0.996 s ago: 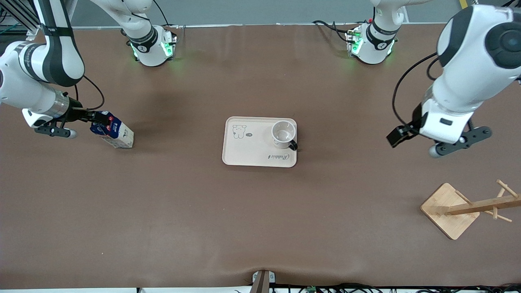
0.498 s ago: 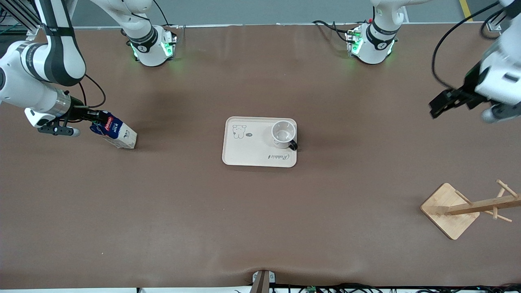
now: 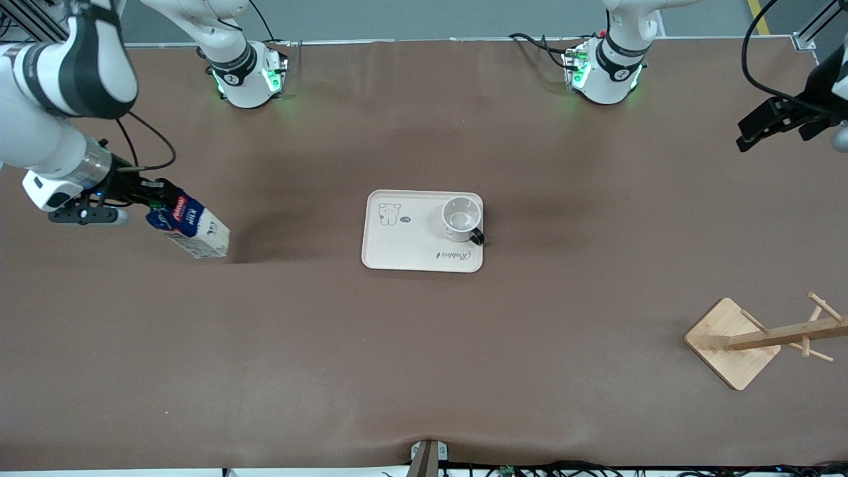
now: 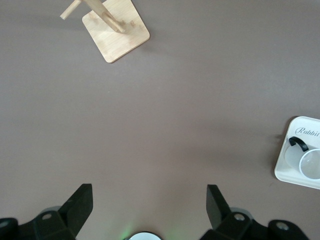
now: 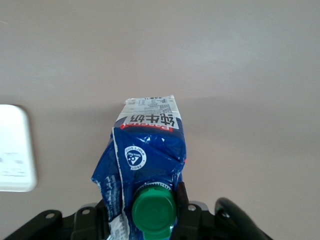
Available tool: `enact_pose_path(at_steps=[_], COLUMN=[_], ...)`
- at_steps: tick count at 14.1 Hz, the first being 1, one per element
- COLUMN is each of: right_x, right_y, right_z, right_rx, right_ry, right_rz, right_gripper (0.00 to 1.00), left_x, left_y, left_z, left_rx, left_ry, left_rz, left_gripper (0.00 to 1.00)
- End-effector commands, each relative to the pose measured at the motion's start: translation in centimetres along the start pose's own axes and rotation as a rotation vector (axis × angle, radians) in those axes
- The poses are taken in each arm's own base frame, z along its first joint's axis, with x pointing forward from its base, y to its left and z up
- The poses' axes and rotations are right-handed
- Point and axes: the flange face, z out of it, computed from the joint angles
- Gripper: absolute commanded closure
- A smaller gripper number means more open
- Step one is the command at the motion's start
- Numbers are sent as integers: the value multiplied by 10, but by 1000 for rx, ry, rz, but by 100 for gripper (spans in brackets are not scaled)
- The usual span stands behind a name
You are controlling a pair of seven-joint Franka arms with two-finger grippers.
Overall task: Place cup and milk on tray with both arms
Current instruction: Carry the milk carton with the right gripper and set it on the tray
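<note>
The crumpled dark-blue and white gable-top milk carton (image 3: 189, 230) hangs tilted in the right gripper (image 3: 154, 197), clenched on its creased top, over bare brown table (image 3: 424, 344) at the right arm's end. At the carton's three o'clock in the front view lies the smooth cream rounded-corner tray (image 3: 404, 248), carrying the glossy white mug (image 3: 462, 217). Only the right wrist view shows the round green cap (image 5: 153, 208). The left gripper (image 4: 150, 205) waits, fingers spread, near the wooden rack (image 3: 752, 339).

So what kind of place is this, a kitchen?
Probably a robot lab, not a kitchen. Two robot arms are fixed to a brown table, with cables along its edge, and the things look like practice props: a tray, cup and milk.
</note>
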Motion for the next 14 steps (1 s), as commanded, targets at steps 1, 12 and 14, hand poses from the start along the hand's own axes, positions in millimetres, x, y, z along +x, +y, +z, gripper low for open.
enact_pose_path(at_steps=[1, 12, 14], right_x=[4, -30, -39], right_y=[-99, -332, -344], right_z=[-20, 66, 86], right_rx=[19, -23, -54], right_ry=[20, -100, -119], right_rz=[46, 173, 150], right_gripper=[100, 100, 100], left_x=[-13, -10, -11], left_y=[0, 11, 11], left_z=[-2, 2, 3], left_rx=[-15, -58, -57], left_ry=[-7, -13, -19], left_rz=[17, 73, 86], left_gripper=[0, 0, 0])
